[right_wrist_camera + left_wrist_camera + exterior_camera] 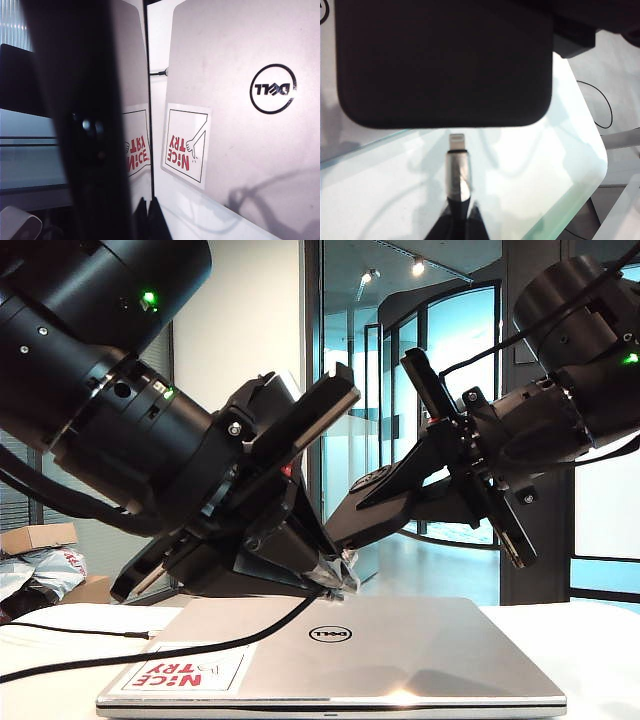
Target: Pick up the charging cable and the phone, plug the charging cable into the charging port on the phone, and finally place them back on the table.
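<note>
Grippers both raised above closed silver Dell laptop point(380, 645) lying on plain white table point(590, 640). Left gripper point(335, 580) clamped tight on thin black charging cable point(457, 175), just behind its silvery metallic plug; cord trails down across laptop lid to the table. Plug tip sits just short of bottom edge of flat matte-black phone point(445, 60), apparently not yet inserted. Right gripper point(146, 212) closed on the phone, holding it tilted in the air, its lower end angled toward the plug. Right wrist view: phone a dark blurred slab up close, reflecting red-lettered white sticker point(186, 147) on the lid. Second thin black cord point(70, 628) lies on table, left of laptop.
</note>
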You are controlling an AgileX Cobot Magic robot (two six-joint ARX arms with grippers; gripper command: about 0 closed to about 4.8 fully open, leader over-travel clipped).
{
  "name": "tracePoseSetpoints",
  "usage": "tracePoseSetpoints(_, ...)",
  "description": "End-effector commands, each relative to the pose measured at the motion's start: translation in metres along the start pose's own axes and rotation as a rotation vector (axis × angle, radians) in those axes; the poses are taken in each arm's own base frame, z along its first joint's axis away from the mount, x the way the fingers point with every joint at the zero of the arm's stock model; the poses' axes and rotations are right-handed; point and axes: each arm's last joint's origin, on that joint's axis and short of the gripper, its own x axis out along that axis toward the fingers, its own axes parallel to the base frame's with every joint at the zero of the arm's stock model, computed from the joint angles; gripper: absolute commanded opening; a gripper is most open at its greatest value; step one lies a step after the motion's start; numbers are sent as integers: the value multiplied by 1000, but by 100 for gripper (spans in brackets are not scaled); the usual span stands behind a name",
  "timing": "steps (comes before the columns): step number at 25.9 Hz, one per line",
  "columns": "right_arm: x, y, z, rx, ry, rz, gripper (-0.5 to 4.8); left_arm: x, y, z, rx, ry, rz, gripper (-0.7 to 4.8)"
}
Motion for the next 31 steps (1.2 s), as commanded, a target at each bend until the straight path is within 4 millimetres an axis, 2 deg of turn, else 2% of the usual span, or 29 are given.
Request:
tracePoseSetpoints(1, -1, 5, 2, -21, -3, 30, -5, 0, -1, 2, 2, -15, -6, -6)
tracePoseSetpoints(31, -1, 5, 0, 2, 31, 48, -5, 0, -1, 2, 2, -15, -6, -6)
